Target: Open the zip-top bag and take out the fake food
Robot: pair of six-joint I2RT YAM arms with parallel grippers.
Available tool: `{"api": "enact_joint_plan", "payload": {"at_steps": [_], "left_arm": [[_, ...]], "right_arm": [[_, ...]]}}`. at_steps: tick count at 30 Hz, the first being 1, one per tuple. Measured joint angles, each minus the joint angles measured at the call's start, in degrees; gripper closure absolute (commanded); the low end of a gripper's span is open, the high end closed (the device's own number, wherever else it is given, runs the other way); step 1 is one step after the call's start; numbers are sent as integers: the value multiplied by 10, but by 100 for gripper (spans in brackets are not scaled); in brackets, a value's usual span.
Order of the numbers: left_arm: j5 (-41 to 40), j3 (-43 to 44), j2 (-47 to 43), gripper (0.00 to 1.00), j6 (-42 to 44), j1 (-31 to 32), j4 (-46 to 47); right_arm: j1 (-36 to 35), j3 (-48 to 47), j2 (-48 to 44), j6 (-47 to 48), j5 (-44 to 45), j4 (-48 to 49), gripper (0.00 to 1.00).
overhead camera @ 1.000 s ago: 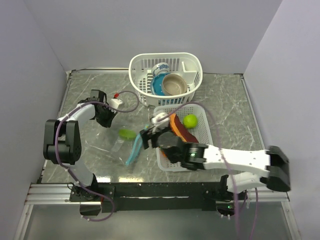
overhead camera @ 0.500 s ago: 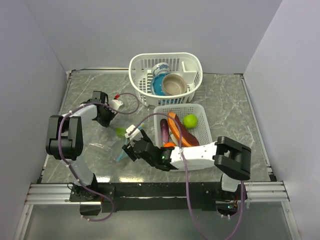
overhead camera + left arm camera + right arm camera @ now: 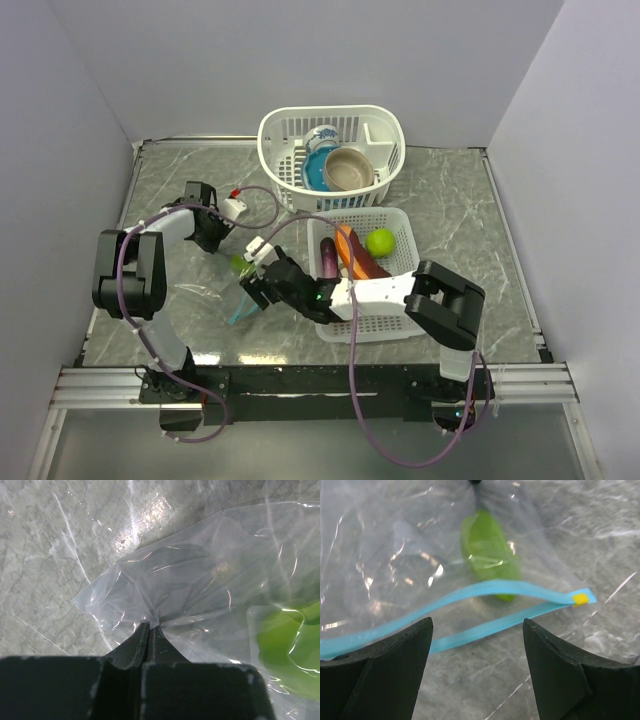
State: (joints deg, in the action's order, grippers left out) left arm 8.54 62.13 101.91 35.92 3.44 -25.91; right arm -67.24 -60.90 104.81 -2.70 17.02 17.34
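The zip-top bag (image 3: 215, 292) lies flat on the marble table, left of the tray. Its teal zip strip (image 3: 485, 587) gapes open, with a yellow tab at one end. A green fake food piece (image 3: 487, 552) sits inside the bag and also shows in the left wrist view (image 3: 290, 645). My left gripper (image 3: 151, 625) is shut on the bag's closed far corner (image 3: 165, 580); in the top view it (image 3: 213, 240) is at the bag's far end. My right gripper (image 3: 477, 630) is open and empty, with its jaws just in front of the bag's mouth (image 3: 256, 284).
A white mesh tray (image 3: 400, 225) right of the bag holds a purple aubergine (image 3: 328, 257), a long orange piece (image 3: 352, 252) and a green round fruit (image 3: 380, 241). A white basket (image 3: 290, 120) at the back holds a blue bowl (image 3: 318, 170) and a tan bowl (image 3: 350, 168).
My right gripper has moved left from the tray's edge to the bag's mouth. The left arm has hardly moved.
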Motion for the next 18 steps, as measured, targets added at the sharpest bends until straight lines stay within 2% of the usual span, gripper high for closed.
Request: {"api": "enact_joint_plan", "payload": {"at_steps": [7,13,18], "left_arm": [[0,0,1,99,1,0,2],[2,2,1,99,0,0,-1],[17,14,6,99,-7,0,-14]], "right_arm": [[0,64,-30,5,-22,17,22],[2,52,-26,9,-41,29,23],[6,9,12,9,-58,35,23]]}}
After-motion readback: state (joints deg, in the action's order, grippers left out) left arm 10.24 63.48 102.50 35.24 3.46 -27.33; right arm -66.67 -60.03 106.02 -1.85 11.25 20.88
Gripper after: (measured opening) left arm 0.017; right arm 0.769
